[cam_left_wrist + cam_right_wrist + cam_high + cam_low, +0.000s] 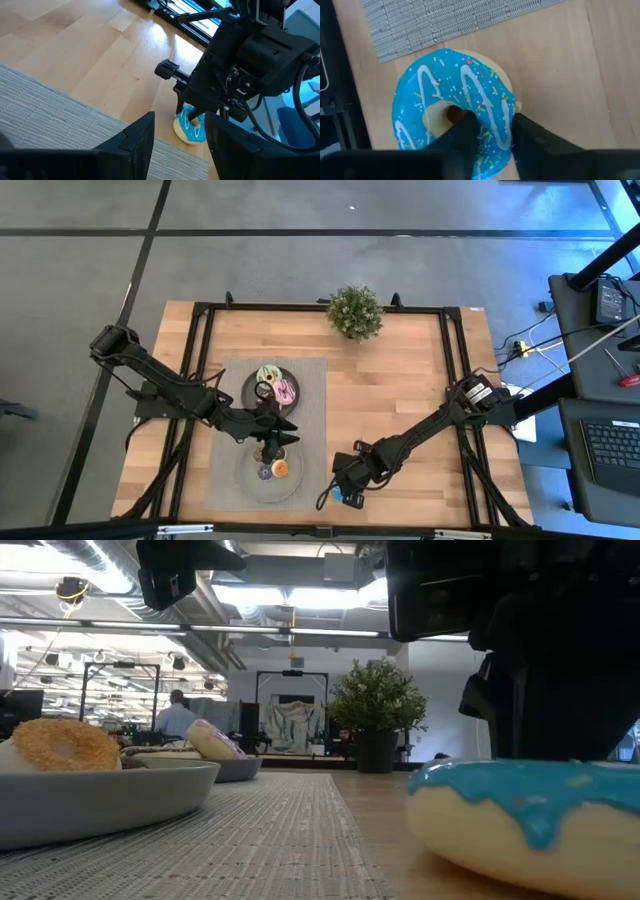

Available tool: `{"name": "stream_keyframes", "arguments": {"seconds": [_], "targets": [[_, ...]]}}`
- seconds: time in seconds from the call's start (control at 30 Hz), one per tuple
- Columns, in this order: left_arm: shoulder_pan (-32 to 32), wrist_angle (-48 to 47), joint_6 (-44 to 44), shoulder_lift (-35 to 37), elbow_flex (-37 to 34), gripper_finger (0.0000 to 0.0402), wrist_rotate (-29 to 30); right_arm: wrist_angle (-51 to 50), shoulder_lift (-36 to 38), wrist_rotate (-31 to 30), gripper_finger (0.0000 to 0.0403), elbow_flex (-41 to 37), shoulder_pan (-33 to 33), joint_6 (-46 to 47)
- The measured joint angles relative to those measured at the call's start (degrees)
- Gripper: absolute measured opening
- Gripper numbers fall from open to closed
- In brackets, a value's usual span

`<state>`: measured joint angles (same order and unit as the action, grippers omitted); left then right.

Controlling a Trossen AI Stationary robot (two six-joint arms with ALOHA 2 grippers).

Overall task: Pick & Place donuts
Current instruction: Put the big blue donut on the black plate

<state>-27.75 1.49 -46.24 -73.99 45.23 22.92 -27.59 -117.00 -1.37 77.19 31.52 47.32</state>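
Your inventory, operator, item by item.

Grey woven mat: lies on the wooden table; it carries two round grey plates.

Far plate: holds a green donut and a pink-striped donut, side by side. The left arm partly covers this plate from above.

Near plate: holds a mini purple donut and a mini orange donut, touching or nearly so. Part of the plate sits under the left gripper, so you cannot tell whether more lies there. In the low view the orange one sits on the rim side of the plate.

Blue donut: not on any plate. It rests on bare wood just beside the mat's right edge, near the table's front.

Right gripper: down on the blue donut, one finger in the hole, the other outside the ring, the two clamped on that side of the ring.

Left gripper: hovers between the two plates, fingers apart, nothing between them.

Potted plant: at the table's far edge, well apart from the plates.
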Motion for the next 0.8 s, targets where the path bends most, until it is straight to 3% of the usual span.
{"name": "stream_keyframes", "arguments": {"seconds": [0.23,0.5,0.63,0.8], "targets": [[0.0,0.23,-5.8,-0.01,0.0,0.0166,-0.37,-5.91,3.6,-0.76,0.0041,-0.02,-2.15,-5.02],[1.53,0.93,-10.53,-0.05,0.0,0.0163,4.19,-12.53,12.97,-7.95,0.0039,-0.07,-8.11,-7.5],[3.1,1.35,-13.01,-0.05,0.0,0.0163,4.83,-9.99,16.59,-11.73,0.0038,-0.07,-11.6,-10.09],[5.47,2.26,-13.09,-0.05,0.0,0.0163,4.97,1.16,17.21,-11.21,0.0036,-0.04,-14.66,-17.43]]}}
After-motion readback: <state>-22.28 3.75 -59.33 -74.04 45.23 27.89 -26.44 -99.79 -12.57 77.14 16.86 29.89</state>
